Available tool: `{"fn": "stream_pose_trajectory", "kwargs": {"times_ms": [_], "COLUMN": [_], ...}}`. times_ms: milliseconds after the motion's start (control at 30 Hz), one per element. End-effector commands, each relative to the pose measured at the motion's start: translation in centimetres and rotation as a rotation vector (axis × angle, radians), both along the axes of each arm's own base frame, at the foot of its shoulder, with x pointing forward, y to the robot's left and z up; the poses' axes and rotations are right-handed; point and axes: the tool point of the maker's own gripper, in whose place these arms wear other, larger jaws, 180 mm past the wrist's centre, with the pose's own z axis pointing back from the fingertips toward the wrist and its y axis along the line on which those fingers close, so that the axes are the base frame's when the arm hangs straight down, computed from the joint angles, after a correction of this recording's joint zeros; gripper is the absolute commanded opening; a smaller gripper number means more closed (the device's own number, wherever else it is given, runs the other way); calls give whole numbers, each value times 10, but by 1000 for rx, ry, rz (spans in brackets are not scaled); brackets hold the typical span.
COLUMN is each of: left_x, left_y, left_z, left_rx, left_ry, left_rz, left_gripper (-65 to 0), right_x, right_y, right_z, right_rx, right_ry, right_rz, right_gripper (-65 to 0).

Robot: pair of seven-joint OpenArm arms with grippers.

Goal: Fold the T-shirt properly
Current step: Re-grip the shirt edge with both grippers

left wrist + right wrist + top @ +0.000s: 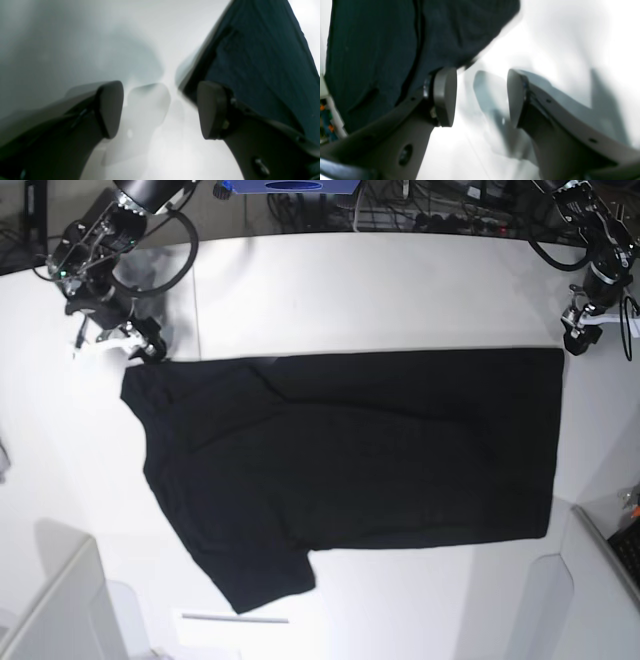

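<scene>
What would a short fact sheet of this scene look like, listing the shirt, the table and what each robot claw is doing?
Garment: black T-shirt, folded in half lengthwise, one sleeve toward the table's near edge
Surface: white table
Left gripper: open, holding nothing, over bare table beside the shirt's edge
Right gripper: open, holding nothing, at the shirt's opposite far corner
Print: none visible on the upward side

The T-shirt is plain black and lies folded in half lengthwise on the white bench, its length running left to right in the base view. One short sleeve juts toward the lower left. The straight hem lies at the right. Soft creases cross the middle.
</scene>
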Motion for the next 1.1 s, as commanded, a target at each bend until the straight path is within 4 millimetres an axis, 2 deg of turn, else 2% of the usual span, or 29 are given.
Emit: {"fn": "stream_pose_trajectory", "kwargs": {"times_ms": [0,133,267,333,500,600,667,733,833,900,933,1000,1067], "left_x": [6,6,17,29,39,42,51,54,57,56,55,55,55], "left_y": [9,8,-11,-17,-20,-21,-27,-33,-39,-41,-41,-41,-40], "left_z": [13,11,4,6,-18,-26,-28,-31,-33,-34,-35,-35,-35], "left_rx": [31,29,12,4,-87,-99,-84,-76,-81,-85,-85,-86,-83], "left_ry": [-33,-29,-17,-35,-30,-10,7,23,28,27,29,31,31], "left_rz": [-2,-5,-68,-80,-37,-34,-67,-92,-108,-103,-103,-105,-105], "left_gripper": [-202,-202,-202,-202,-202,-204,-209,-260,-449,-612,-650,-650,-650], "right_x": [7,10,11,15,22,24,27,30,32,35,36,38,39], "right_y": [-4,-5,-7,-7,-7,-8,-8,-8,-6,-8,-9,-13,-16], "right_z": [6,-9,-20,-19,-15,-14,-12,-11,-13,-12,-11,-10,-9], "right_rx": [-9,11,32,35,33,30,28,30,40,36,31,19,9], "right_ry": [-34,-34,-23,-28,-43,-48,-56,-62,-59,-70,-78,-92,-106], "right_rz": [-5,-44,-106,-106,-106,-105,-105,-105,-106,-113,-120,-133,-147], "right_gripper": [-341,-341,-341,-341,-341,-341,-341,-344,-348,-351,-353,-381,-473]}}
